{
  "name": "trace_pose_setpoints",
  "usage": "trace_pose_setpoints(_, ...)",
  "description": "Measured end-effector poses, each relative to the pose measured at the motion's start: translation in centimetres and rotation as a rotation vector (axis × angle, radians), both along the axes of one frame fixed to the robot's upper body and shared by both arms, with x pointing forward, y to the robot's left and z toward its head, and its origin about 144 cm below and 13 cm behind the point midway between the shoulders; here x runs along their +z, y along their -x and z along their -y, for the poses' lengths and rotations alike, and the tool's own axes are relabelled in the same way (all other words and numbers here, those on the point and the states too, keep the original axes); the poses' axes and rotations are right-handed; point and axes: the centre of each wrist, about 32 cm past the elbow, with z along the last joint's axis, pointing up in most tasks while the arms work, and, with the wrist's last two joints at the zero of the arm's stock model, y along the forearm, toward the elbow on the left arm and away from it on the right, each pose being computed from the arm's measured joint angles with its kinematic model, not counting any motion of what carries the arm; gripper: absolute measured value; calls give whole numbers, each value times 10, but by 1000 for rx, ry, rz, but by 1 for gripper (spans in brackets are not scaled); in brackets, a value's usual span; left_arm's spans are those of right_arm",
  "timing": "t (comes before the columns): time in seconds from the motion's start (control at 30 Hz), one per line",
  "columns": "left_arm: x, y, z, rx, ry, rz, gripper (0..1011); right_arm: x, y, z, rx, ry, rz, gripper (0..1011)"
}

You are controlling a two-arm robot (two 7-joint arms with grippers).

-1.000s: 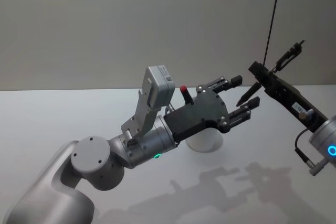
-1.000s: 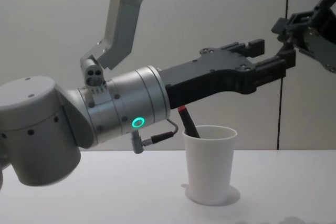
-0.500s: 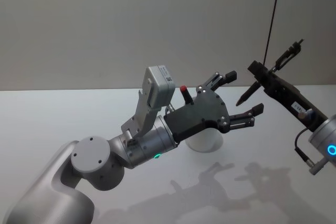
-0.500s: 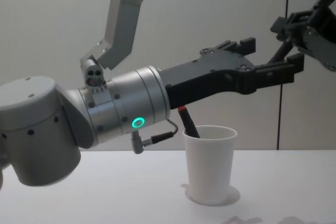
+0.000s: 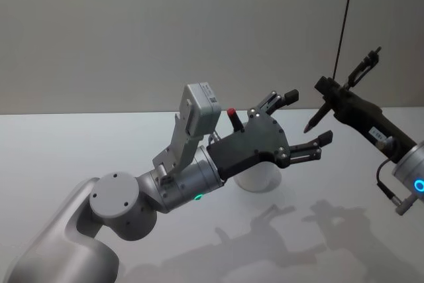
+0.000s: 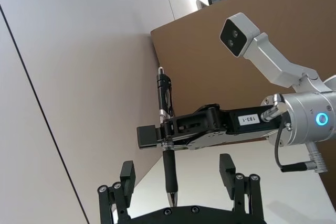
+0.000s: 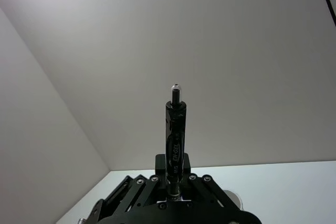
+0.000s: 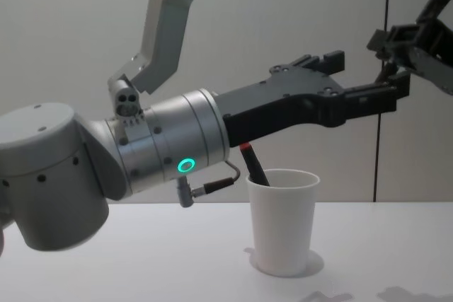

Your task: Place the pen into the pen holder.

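Note:
My right gripper (image 5: 330, 92) is shut on the middle of a black pen (image 5: 344, 87), held high at the right with its tip slanting down to the left. In the left wrist view the pen (image 6: 168, 145) stands upright in the right gripper (image 6: 160, 132). My left gripper (image 5: 306, 118) is open, and the pen's tip (image 5: 309, 126) hangs just off the gap between its fingers. Below the left gripper (image 8: 367, 76) stands the pen holder (image 8: 282, 221), a white paper cup. A dark pen with a red end (image 8: 251, 164) leans inside it.
The white table (image 5: 79, 150) is bare around the cup. A plain wall with a thin dark vertical line (image 5: 344, 18) rises behind. My left forearm (image 8: 170, 150) reaches across above and in front of the cup.
The left gripper's fingers have spread open away from the pen's tip. The right gripper has drawn slightly to the right with the pen in it.

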Motion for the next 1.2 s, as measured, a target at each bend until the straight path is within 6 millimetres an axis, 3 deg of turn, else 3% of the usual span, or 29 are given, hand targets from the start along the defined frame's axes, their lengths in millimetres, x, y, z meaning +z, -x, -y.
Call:
trace_pose_setpoints(0.57,0,0,0,0,0,0,1001,-4,-23,6,-20,151,52,137)
trace_pose_setpoints(1.2,0,0,0,0,0,0,1001,-18,-58,-9,-1,313,94,137)
